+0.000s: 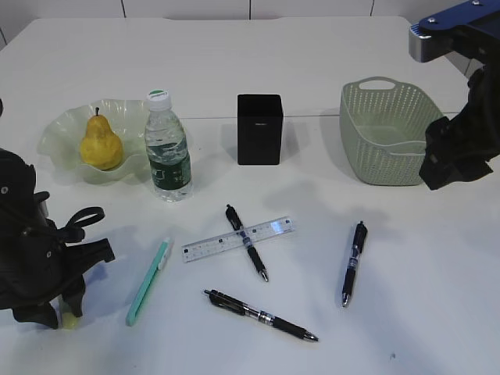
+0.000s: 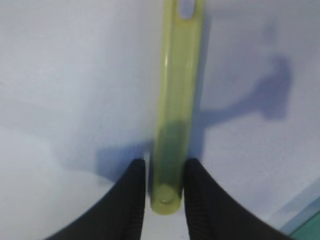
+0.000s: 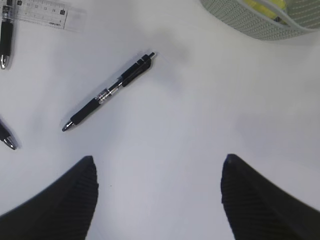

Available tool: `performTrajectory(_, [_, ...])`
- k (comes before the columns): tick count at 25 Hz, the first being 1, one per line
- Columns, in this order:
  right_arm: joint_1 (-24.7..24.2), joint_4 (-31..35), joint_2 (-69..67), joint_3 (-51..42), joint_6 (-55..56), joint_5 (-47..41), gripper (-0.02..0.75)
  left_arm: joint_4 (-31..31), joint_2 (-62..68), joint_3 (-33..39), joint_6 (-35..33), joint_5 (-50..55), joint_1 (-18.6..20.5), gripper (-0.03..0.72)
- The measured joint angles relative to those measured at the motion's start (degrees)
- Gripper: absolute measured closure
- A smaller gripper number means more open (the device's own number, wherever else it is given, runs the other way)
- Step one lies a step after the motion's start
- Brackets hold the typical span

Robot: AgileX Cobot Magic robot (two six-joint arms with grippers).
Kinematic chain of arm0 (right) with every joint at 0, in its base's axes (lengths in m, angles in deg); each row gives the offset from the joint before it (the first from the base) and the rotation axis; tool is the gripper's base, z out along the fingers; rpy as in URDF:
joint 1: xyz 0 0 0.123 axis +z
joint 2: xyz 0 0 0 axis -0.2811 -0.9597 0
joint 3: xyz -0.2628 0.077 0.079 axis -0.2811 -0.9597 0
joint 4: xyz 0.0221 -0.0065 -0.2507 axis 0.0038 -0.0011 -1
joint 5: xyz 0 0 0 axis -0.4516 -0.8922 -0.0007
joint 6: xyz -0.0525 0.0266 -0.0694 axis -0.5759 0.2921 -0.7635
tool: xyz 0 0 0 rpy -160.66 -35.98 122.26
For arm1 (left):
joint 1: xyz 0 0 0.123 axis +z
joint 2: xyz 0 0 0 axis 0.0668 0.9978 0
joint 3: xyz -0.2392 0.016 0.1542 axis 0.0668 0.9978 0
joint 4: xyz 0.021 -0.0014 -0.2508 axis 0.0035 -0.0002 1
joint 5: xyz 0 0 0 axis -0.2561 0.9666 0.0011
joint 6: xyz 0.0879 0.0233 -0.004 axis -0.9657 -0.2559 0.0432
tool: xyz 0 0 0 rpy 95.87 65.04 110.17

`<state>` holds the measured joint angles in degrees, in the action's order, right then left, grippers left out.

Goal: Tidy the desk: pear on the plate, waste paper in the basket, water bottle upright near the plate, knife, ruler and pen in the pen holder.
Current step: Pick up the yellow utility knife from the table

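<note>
The yellow pear (image 1: 101, 144) lies on the ruffled green plate (image 1: 58, 129), and the water bottle (image 1: 167, 147) stands upright beside it. The black pen holder (image 1: 259, 129) is at mid-desk. A clear ruler (image 1: 238, 239) lies across a pen (image 1: 247, 251); two more pens (image 1: 353, 262) (image 1: 262, 315) lie nearby. The teal knife (image 1: 148, 281) is flat on the desk. My left gripper (image 2: 166, 175) is closed in on a narrow yellow-green bar (image 2: 175, 100) lying on the desk. My right gripper (image 3: 157, 170) hangs open over bare desk. Yellow waste paper (image 3: 265, 6) shows inside the basket (image 1: 387, 133).
The left arm (image 1: 31, 242) crouches at the desk's front left corner. The right arm (image 1: 461, 148) hangs just right of the basket. The knife's teal edge (image 2: 305, 225) shows at the left wrist view's lower right.
</note>
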<state>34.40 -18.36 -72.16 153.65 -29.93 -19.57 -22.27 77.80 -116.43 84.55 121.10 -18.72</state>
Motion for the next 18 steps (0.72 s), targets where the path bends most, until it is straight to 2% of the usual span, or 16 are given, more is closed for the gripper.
performTrajectory(5, [0.0, 0.0, 0.0, 0.0, 0.0, 0.0, 0.170, -0.8, 0.0, 0.0, 0.0, 0.1, 0.0, 0.556])
performTrajectory(13, [0.0, 0.0, 0.0, 0.0, 0.0, -0.1, 0.171, -7.0, 0.0, 0.0, -0.1, 1.0, 0.0, 0.560])
performTrajectory(18, [0.0, 0.0, 0.0, 0.0, 0.0, -0.7, 0.170, -8.8, 0.0, 0.0, -0.1, 2.1, 0.0, 0.560])
